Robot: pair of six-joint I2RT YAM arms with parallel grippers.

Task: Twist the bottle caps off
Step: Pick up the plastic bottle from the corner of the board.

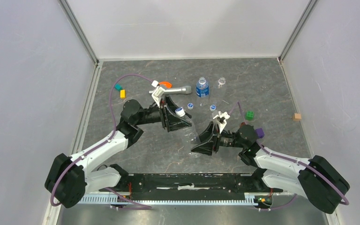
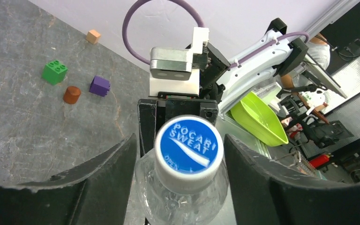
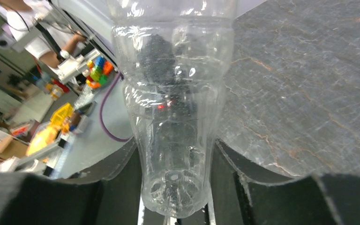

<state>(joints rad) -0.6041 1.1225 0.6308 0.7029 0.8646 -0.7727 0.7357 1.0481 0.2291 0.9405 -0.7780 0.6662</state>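
A clear unlabelled bottle (image 3: 173, 93) is held between my two arms above the table; it also shows in the top view (image 1: 194, 127). My right gripper (image 3: 176, 146) is shut on its base, and shows in the top view (image 1: 205, 139). Its blue-topped, white-rimmed cap (image 2: 189, 146) sits on the neck. My left gripper (image 2: 180, 143) is open around that cap, with a gap on the left side; it shows in the top view (image 1: 178, 117). Two loose caps (image 1: 191, 106) (image 1: 213, 108) lie on the table. A blue-label bottle (image 1: 202, 87) and a small clear bottle (image 1: 221, 81) stand behind.
A silver cylinder (image 1: 177, 90) and an orange piece (image 1: 165, 85) lie behind the left gripper. A green and a yellow block (image 1: 120, 90) lie far left. A green brick (image 1: 250, 115), a purple cube (image 1: 258, 133) and a wooden cube (image 1: 297, 116) lie right.
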